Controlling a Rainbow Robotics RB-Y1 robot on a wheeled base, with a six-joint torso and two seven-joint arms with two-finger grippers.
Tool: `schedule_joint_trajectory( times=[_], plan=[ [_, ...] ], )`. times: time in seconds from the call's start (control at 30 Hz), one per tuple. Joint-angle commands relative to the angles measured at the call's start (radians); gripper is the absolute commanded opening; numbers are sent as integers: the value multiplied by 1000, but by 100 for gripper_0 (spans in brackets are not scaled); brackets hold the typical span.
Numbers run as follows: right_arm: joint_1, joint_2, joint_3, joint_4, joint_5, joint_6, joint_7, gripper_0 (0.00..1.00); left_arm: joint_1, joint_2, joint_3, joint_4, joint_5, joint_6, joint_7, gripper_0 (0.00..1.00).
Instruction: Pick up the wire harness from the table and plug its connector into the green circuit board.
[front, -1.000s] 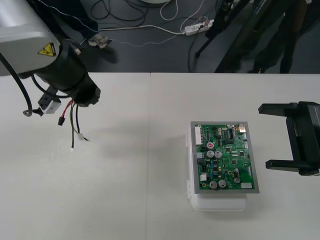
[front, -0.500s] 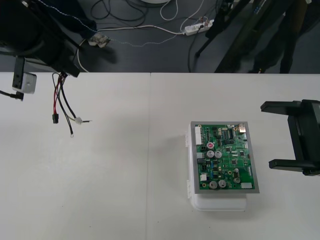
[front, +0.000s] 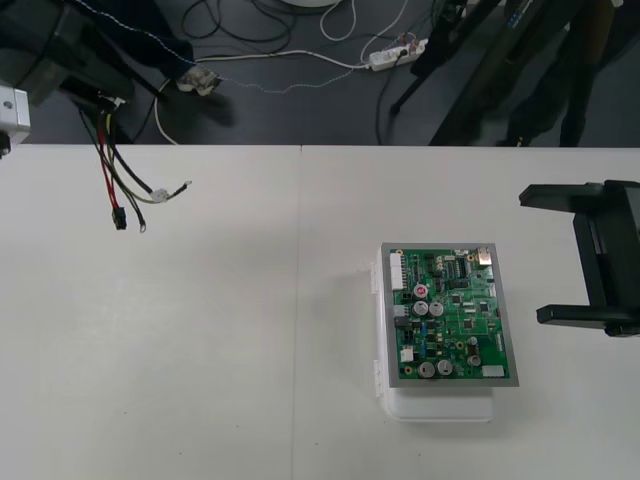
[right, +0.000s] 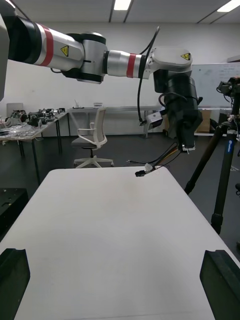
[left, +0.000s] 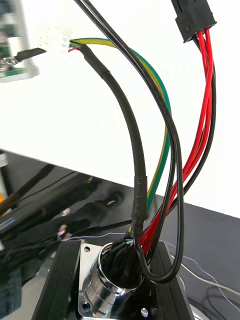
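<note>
The wire harness hangs in the air over the table's far left corner, held by my left gripper. In the left wrist view that gripper is shut on the round metal socket with its flange. The red and black wires run out from it to the black plug, which dangles free. The green circuit board lies flat on its white base, right of centre. Beside the board at the right edge, my right gripper stands open with nothing in it.
A seam runs down the middle of the pale table. Cables and a power strip lie on the dark floor beyond the far edge, with tripod legs at the back right. Bare table lies between harness and board.
My left arm has risen and swung back toward the table's far left corner, carrying the harness with it. The right gripper has barely moved.
</note>
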Motion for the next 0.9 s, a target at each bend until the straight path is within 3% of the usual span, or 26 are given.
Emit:
schedule_joint_trajectory(
  times=[0.03, 0.17, 0.4, 0.9],
  plan=[
    [-57, -9, 15, -5, -16, 0, -56, 100, 3, 10, 47, 49, 107, -95, 95, 0],
    [-84, -11, 15, -5, -16, 0, -81, 100, 18, 7, 107, 49, 131, -125, 176, 0],
    [-157, -11, 19, -5, -16, 0, -188, 100, 128, 18, 319, -43, 122, -150, 360, 0],
    [-239, -11, 85, -5, -15, 0, -218, 100, 518, -30, 753, -304, 113, -147, 750, 0]
  ],
)
